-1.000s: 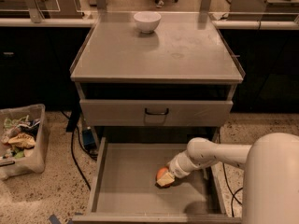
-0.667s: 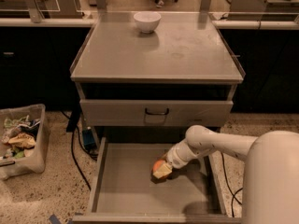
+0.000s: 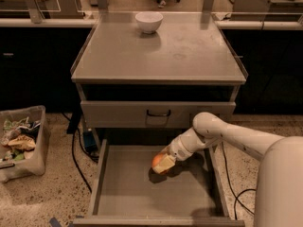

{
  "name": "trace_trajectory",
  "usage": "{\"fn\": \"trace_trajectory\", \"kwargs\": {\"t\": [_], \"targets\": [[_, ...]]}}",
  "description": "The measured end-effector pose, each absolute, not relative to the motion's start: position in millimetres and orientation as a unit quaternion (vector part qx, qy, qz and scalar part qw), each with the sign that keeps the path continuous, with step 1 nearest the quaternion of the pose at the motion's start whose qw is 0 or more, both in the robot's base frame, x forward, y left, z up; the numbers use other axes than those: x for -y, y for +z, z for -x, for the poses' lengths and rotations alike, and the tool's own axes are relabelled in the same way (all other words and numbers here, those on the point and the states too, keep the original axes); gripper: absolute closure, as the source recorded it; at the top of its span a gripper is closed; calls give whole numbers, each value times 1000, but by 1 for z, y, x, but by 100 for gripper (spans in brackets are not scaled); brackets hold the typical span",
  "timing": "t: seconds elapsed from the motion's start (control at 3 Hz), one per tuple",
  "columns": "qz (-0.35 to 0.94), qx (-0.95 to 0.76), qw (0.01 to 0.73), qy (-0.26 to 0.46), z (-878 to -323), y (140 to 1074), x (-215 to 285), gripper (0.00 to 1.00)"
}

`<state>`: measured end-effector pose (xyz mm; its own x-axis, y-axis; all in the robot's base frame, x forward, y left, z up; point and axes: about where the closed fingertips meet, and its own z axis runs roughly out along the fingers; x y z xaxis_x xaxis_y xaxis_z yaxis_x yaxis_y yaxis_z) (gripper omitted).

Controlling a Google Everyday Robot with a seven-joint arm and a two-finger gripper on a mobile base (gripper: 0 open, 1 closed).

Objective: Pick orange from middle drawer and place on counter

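The orange (image 3: 156,161) is a small round fruit held between my gripper's pale fingers, just above the floor of the open middle drawer (image 3: 123,188). My gripper (image 3: 162,164) reaches in from the right on a white arm and is shut on the orange; its shadow falls on the drawer floor below. The counter (image 3: 156,51) is the flat grey cabinet top above, at the upper middle of the camera view.
A white bowl (image 3: 148,21) stands at the counter's far edge. A closed drawer with a small black handle (image 3: 158,113) sits above the open one. A clear bin of rubbish (image 3: 19,141) stands on the floor at left. Cables (image 3: 75,160) run along the floor.
My gripper has moved left and up toward the drawer's middle, carrying the orange off the drawer floor.
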<state>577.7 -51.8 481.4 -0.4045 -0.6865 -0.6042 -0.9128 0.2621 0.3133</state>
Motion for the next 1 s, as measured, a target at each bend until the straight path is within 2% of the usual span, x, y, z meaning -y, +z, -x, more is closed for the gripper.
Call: {"fn": "trace_trajectory", "kwargs": {"t": [0.67,1.0], "targets": [[540,-767,168,302,-568,484,48,100],[549,-756,203,293,-553,518,51,100]]}}
